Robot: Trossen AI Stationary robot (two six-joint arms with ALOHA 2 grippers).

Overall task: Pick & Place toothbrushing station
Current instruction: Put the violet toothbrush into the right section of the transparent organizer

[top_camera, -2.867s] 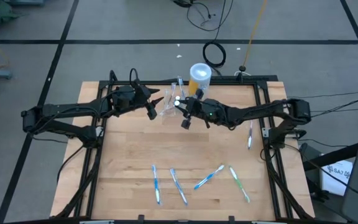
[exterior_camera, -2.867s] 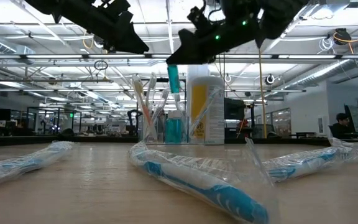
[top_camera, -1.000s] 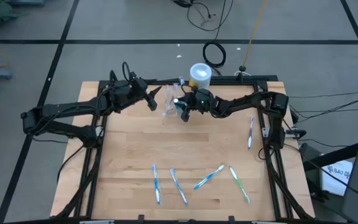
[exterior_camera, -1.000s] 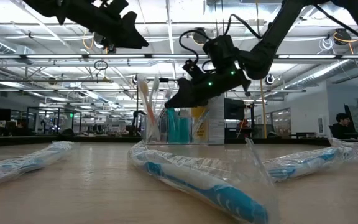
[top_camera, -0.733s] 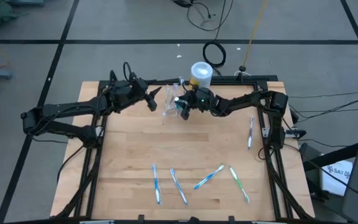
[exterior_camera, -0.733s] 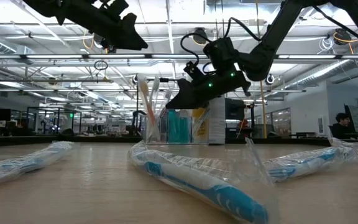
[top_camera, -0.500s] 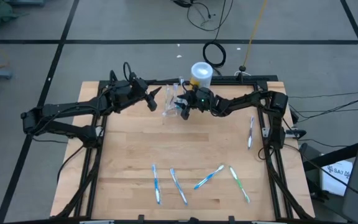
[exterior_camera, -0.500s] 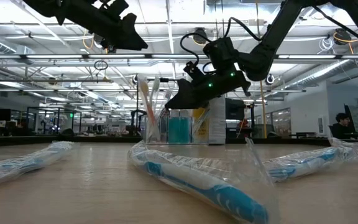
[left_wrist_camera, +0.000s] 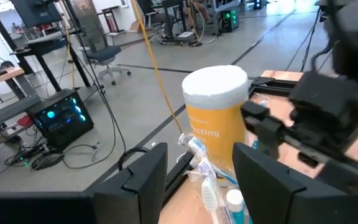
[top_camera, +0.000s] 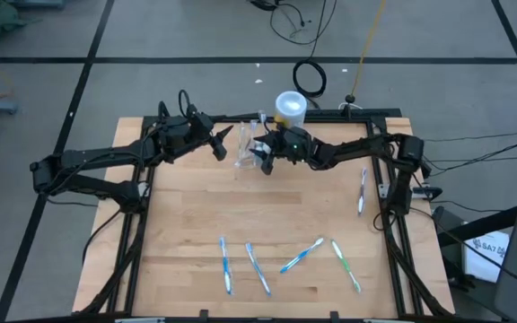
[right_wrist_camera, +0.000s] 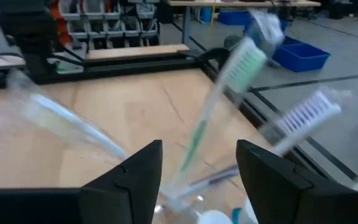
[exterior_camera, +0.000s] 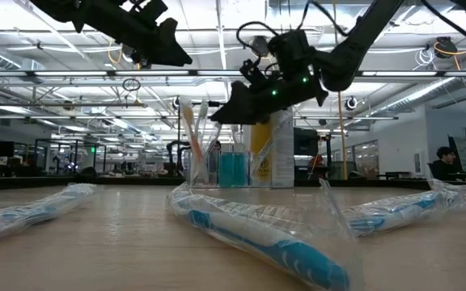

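The small see-through plastic cup [top_camera: 246, 154] of toothbrushes stands near the wooden table's [top_camera: 196, 215] far edge. Just above it, the right gripper [top_camera: 260, 154] hangs wide, holding nothing; the left gripper [top_camera: 219, 148] hovers beside it, parted too.

A wooden table [top_camera: 196, 215] carries a clear cup [top_camera: 247, 154] and yellow container [top_camera: 289, 109] at twelve o'clock, four wrapped toothbrushes [top_camera: 285, 260] at six, one toothbrush [top_camera: 362, 191] at three

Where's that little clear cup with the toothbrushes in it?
Seen from above, the clear cup stands near the table's far edge, between the two hands, just left of the yellow container with the white lid.
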